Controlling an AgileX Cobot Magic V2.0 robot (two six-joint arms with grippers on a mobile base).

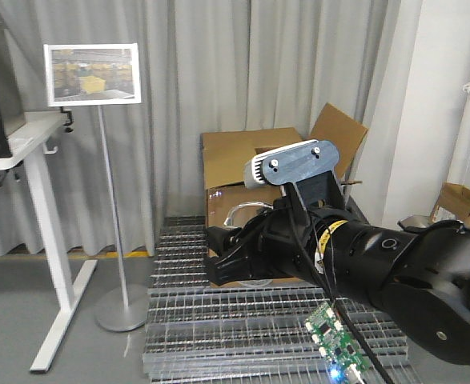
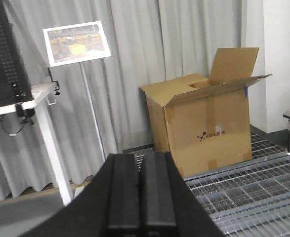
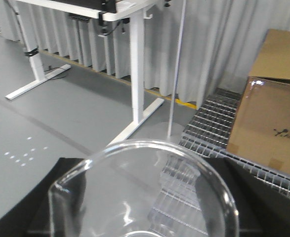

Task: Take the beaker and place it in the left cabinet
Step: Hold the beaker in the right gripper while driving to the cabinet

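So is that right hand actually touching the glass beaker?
Touching. The right wrist view shows the beaker wedged between the black fingers of the right hand, clear above the floor.

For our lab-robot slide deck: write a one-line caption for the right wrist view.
Right pincer grips the clear beaker above grey floor, with a cardboard box on metal grating beyond.

the big brown cardboard box has the black word "agilex" printed on its front, beside a small logo.
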